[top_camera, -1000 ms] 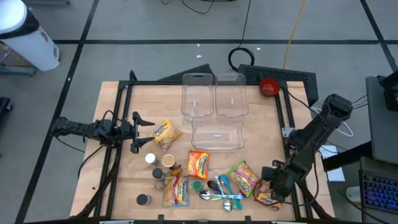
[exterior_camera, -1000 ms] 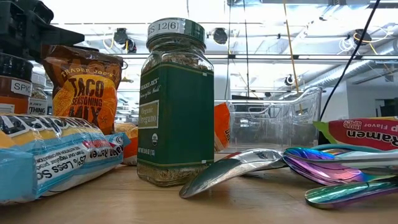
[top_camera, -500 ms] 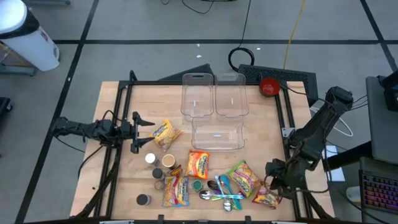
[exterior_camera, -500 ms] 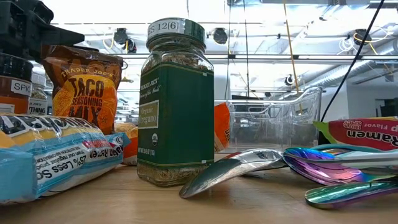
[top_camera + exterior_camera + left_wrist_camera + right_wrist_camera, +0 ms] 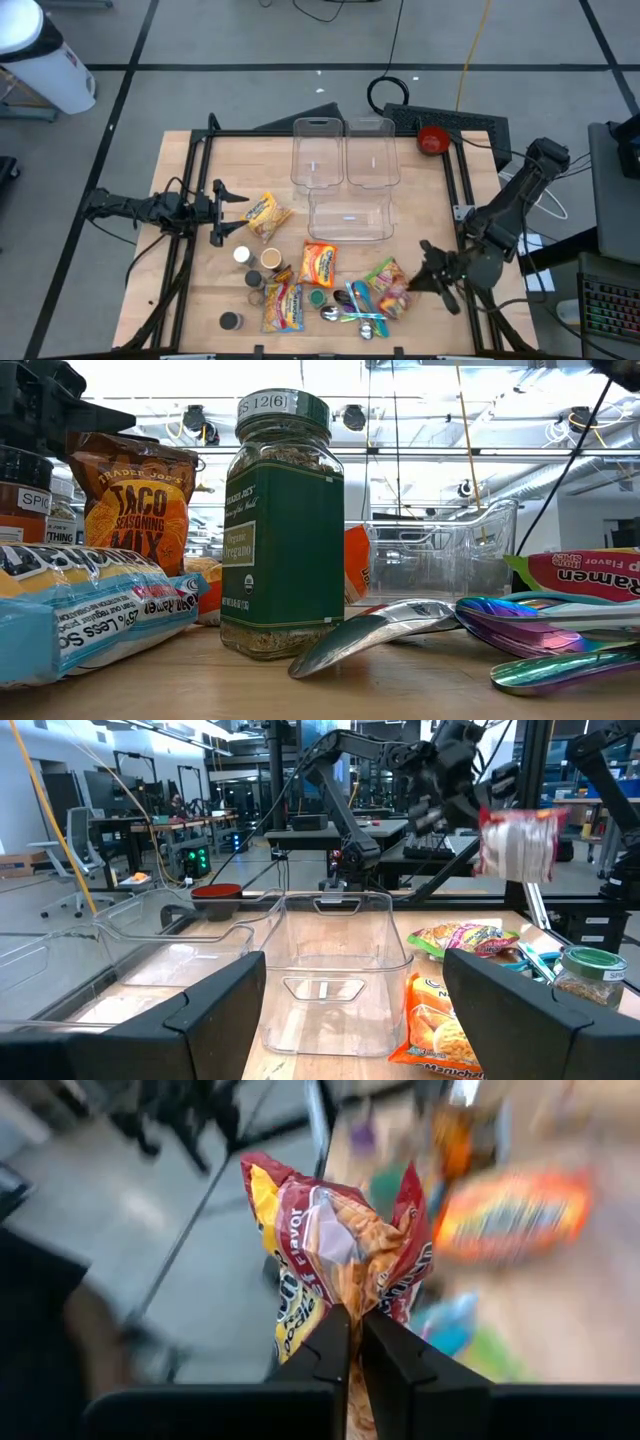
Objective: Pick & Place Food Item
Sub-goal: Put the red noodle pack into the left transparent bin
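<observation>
Your wooden table (image 5: pixel 200 160) is cluttered; above its right front corner your right gripper (image 5: pixel 355 1330) is pinched tight on a ramen packet (image 5: pixel 335 1265), lifted clear. Your left gripper (image 5: pixel 232 210) waits, fingers spread, empty.

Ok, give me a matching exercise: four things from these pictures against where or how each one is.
Things:
1. right claw
2. left claw
3. oregano jar
4. red bowl

States:
A. open, waiting at the table's left
B. upright beside the spoons
C. near the table's far right corner
D. shut on a ramen packet

Pairs: 1-D, 2-A, 3-B, 4-C
</observation>
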Tool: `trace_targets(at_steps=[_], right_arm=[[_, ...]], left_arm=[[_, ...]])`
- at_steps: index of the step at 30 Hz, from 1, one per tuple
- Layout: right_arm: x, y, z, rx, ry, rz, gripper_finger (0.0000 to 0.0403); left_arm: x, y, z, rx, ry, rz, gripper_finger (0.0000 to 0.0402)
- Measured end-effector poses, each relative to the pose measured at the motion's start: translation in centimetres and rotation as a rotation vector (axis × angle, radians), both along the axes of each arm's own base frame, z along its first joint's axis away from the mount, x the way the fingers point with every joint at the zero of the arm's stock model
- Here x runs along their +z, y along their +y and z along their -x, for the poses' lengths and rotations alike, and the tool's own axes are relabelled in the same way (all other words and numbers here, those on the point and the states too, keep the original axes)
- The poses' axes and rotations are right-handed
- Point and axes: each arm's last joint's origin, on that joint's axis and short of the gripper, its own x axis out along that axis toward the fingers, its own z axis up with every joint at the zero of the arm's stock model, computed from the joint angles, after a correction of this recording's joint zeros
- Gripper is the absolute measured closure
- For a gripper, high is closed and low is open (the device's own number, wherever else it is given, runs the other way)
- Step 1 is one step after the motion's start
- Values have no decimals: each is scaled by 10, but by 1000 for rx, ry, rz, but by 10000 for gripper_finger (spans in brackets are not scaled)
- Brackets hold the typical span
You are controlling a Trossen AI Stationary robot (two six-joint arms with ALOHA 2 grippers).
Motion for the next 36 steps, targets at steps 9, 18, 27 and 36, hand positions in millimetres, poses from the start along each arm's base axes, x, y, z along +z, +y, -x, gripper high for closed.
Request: trace_targets(at_steps=[9,18,27,36], right_arm=[[16,-34,-50,-219,-281,258,395],[11,-102,-83,-464,-226,405,395],[11,-147,-91,-473,-218,347,394],[11,-160,-92,-506,-216,408,394]], left_arm=[[0,0,0,0,1,0,89],[0,0,0,0,0,0,89],[0,0,0,0,1,0,89],[0,0,0,0,0,0,89]])
